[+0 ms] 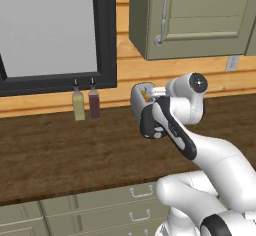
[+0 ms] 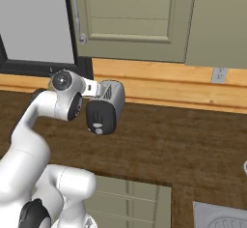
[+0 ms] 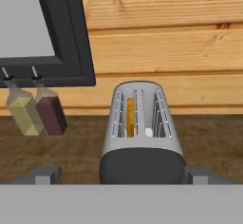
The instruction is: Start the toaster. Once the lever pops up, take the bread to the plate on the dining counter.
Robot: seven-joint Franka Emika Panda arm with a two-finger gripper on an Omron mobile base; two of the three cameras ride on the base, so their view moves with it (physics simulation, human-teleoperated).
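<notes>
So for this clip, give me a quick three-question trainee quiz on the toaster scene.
1. True or false: a bread slice stands in a slot of the toaster.
2. How many bottles stand below the dark window frame? A) one B) two C) three
3. Fill in: the fingers are ____, one on each side of the toaster's black end.

Key: 1 true. 2 B: a yellow bottle and a dark red bottle. 3 open.
</notes>
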